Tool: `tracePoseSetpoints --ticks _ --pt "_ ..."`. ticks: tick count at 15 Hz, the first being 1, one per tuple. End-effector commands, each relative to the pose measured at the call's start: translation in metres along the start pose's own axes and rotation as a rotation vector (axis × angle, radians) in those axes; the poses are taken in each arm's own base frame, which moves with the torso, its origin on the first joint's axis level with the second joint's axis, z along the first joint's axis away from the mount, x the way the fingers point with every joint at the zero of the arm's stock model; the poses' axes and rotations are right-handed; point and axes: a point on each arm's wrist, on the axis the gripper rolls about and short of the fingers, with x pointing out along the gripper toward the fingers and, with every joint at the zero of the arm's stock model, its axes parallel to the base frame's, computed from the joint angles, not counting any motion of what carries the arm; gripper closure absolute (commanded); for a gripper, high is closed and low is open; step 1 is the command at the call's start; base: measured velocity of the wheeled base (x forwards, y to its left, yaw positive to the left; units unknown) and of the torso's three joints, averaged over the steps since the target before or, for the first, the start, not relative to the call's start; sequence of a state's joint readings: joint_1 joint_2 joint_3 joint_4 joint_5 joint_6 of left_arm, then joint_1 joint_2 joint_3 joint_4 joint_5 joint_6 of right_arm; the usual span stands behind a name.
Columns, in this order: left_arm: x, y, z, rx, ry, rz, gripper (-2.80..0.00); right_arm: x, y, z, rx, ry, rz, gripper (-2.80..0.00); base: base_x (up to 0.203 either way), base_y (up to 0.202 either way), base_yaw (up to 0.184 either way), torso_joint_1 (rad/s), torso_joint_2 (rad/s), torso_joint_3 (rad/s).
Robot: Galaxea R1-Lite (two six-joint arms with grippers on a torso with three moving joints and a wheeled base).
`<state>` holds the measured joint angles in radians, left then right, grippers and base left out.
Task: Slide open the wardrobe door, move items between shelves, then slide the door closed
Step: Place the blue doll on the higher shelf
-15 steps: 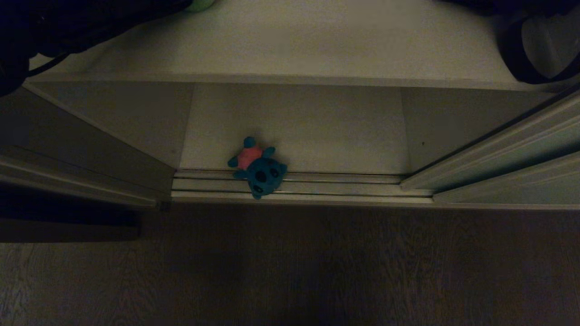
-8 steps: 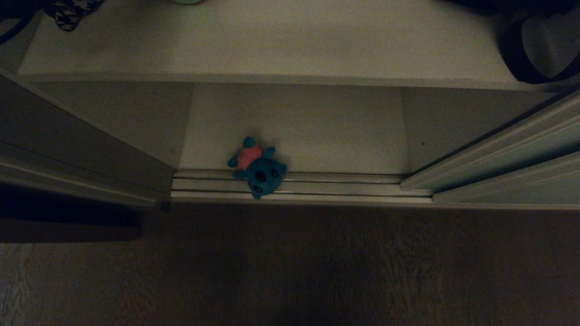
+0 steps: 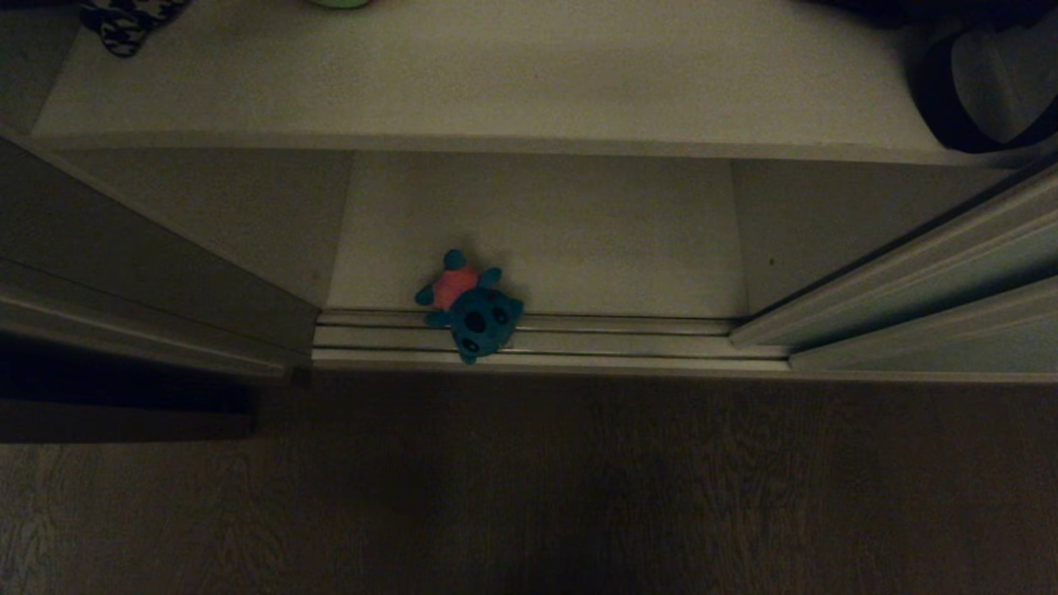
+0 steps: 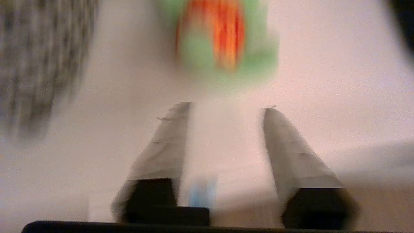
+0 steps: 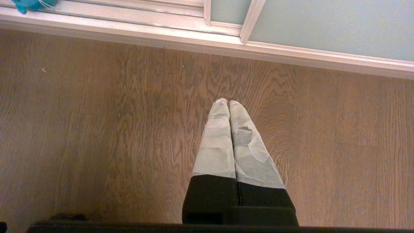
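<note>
Wood-grain floor (image 3: pixel 529 487) lies bare before the wardrobe track (image 3: pixel 579 343); the right gripper (image 5: pixel 229 103) hangs over it, taped fingers pressed together. On the track's ribbed metal rails lies the teal plush toy (image 3: pixel 471 307), soft and rounded, its pink torso toward the smooth off-white lower shelf (image 3: pixel 579 231). Drawn back from the upper shelf (image 3: pixel 496 74), the left gripper (image 4: pixel 226 108) has its fingers parted, empty, short of a blurred green-and-orange thing (image 4: pixel 226 35). The sliding wardrobe door (image 3: pixel 926 281) stands right of the track's open stretch.

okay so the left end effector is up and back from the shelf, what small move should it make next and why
Probably keep drawing back from the green and orange item. The left end effector is empty with its fingers apart, back from the shelf, and that item lies well beyond the fingertips, roughly in line with the gap.
</note>
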<state>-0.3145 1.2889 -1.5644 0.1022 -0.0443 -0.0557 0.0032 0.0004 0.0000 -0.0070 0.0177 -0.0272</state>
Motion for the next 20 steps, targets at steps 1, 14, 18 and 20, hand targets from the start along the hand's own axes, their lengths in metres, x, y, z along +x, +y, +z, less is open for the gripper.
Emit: tracePoseSetpoints --ticks 1,14,18,20 --pt "-0.064 -0.003 -0.005 -0.01 0.096 0.001 0.0 0.0 0.0 0.0 0.0 -0.001 0.002 0.0 0.0 0.0 0.0 0.0 0.0 0.0" --pt "-0.155 0.005 -0.229 -0.144 0.997 0.062 0.0 0.0 0.0 0.0 0.0 -0.001 0.002 0.0 0.0 0.0 0.0 0.0 0.0 0.0" --pt "-0.084 0.01 -0.277 -0.161 1.044 0.034 0.0 0.0 0.0 0.0 0.0 -0.001 0.002 0.0 0.0 0.0 0.0 0.0 0.0 0.0" --pt "-0.047 0.012 -0.297 -0.171 1.045 0.021 0.0 0.0 0.0 0.0 0.0 0.0 0.002 0.0 0.0 0.0 0.0 0.0 0.0 0.0"
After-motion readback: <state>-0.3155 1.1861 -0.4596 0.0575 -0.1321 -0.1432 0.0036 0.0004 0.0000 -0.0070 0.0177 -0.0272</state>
